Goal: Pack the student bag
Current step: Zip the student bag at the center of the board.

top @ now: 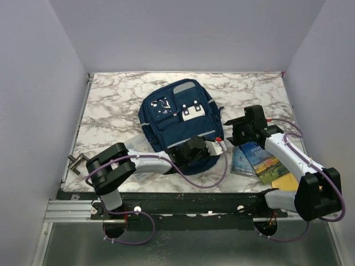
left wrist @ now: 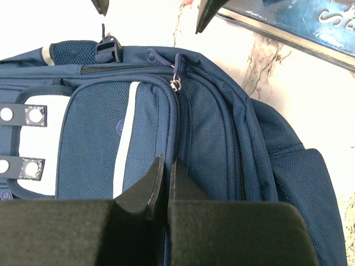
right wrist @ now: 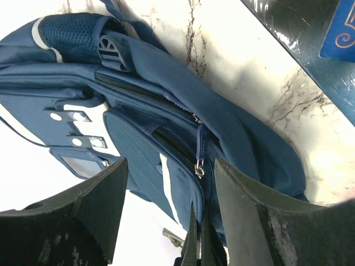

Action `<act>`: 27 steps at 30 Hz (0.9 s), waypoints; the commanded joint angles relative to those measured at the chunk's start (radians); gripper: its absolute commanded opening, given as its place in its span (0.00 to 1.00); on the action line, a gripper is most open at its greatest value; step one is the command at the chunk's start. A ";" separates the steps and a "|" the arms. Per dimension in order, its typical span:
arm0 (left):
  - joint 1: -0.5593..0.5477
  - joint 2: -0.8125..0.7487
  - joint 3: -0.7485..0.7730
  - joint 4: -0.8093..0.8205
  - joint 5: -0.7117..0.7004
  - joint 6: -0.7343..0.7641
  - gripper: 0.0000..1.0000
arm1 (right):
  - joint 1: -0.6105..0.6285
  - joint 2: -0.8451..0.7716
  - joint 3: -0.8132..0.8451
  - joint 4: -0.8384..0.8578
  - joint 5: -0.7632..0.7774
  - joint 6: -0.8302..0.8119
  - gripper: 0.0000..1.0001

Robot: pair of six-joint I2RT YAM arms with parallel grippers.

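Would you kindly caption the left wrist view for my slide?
Left claw, fingers together, over the student bag near its zipper pull.

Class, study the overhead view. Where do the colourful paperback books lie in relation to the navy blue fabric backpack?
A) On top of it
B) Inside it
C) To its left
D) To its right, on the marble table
D: the colourful paperback books lie flat on the marble table, to the right of the navy blue fabric backpack and outside it.
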 commanded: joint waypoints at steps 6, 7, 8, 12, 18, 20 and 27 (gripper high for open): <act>0.003 -0.082 -0.016 0.126 0.035 -0.045 0.00 | -0.007 -0.022 -0.077 0.026 -0.102 0.117 0.64; 0.003 -0.086 -0.017 0.127 0.046 -0.044 0.00 | -0.007 -0.015 -0.085 0.043 -0.117 0.120 0.63; 0.003 -0.090 -0.018 0.127 0.053 -0.047 0.00 | -0.007 -0.008 -0.087 0.057 -0.127 0.118 0.63; 0.003 -0.103 -0.026 0.132 0.069 -0.051 0.00 | -0.006 0.044 -0.057 0.037 -0.153 0.107 0.60; 0.002 -0.125 -0.045 0.136 0.140 -0.049 0.00 | -0.006 0.149 -0.005 0.023 -0.238 0.069 0.55; 0.001 -0.128 -0.053 0.139 0.155 -0.046 0.00 | -0.006 0.180 0.014 0.008 -0.251 0.051 0.49; 0.000 -0.137 -0.078 0.141 0.183 -0.009 0.00 | -0.007 0.223 0.120 -0.138 -0.157 -0.045 0.35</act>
